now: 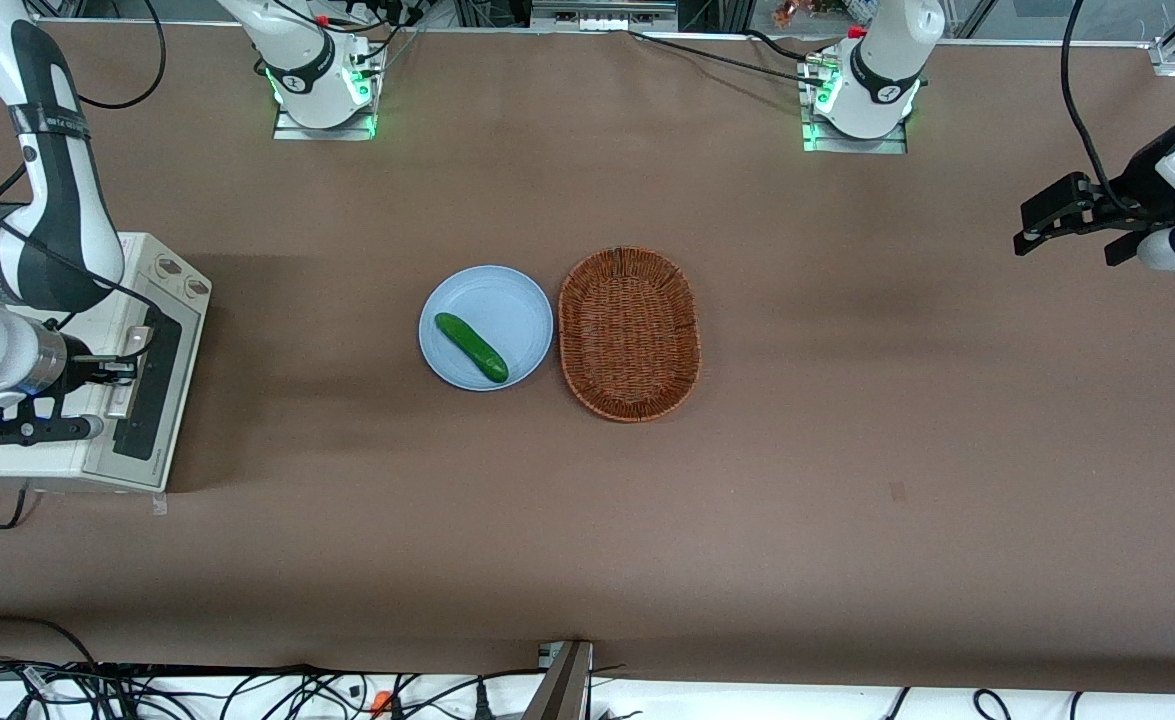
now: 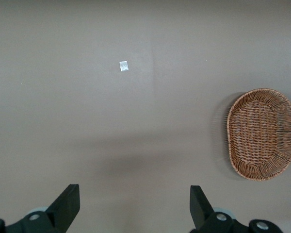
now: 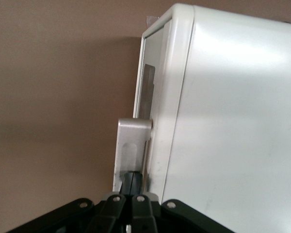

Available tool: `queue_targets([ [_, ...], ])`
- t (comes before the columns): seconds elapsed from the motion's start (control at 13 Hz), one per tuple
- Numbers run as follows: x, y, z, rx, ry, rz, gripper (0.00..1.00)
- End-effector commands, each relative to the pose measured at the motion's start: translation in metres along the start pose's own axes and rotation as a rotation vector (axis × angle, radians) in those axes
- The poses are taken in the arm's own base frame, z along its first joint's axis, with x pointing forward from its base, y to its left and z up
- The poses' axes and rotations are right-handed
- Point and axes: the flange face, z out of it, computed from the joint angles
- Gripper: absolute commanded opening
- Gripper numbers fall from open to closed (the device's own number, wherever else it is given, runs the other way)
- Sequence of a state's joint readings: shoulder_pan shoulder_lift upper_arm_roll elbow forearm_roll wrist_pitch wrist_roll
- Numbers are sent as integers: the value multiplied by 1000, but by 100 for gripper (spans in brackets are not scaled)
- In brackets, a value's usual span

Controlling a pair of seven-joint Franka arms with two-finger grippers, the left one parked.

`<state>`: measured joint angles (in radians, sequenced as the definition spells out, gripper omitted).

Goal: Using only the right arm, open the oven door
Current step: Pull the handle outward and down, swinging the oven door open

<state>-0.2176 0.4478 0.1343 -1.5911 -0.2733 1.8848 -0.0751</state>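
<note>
The cream toaster oven (image 1: pixel 57 455) stands at the working arm's end of the table. Its oven door (image 1: pixel 159 400), with a dark window, faces the table's middle and looks shut against the body. The silver bar handle (image 1: pixel 137 342) runs along the door's upper edge. The right arm's gripper (image 1: pixel 123 368) is at that handle. In the right wrist view the two black fingers (image 3: pixel 131 180) are pressed together and sit on the handle (image 3: pixel 131 143). The oven's top (image 3: pixel 233 126) fills much of that view.
A light blue plate (image 1: pixel 507 300) holding a green cucumber (image 1: pixel 470 347) lies mid-table, with a wicker basket (image 1: pixel 629 333) beside it toward the parked arm's end. The basket also shows in the left wrist view (image 2: pixel 259 133). Two control knobs (image 1: pixel 182 277) sit on the oven's front.
</note>
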Motion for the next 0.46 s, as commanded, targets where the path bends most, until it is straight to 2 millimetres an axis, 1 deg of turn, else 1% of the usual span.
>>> queue_targets([
  [0.0, 2, -2, 8, 4, 10, 10, 0],
  [0.23, 10, -7, 23, 14, 17, 30, 0],
  [0.38, 12, -18, 24, 26, 14, 66, 0],
])
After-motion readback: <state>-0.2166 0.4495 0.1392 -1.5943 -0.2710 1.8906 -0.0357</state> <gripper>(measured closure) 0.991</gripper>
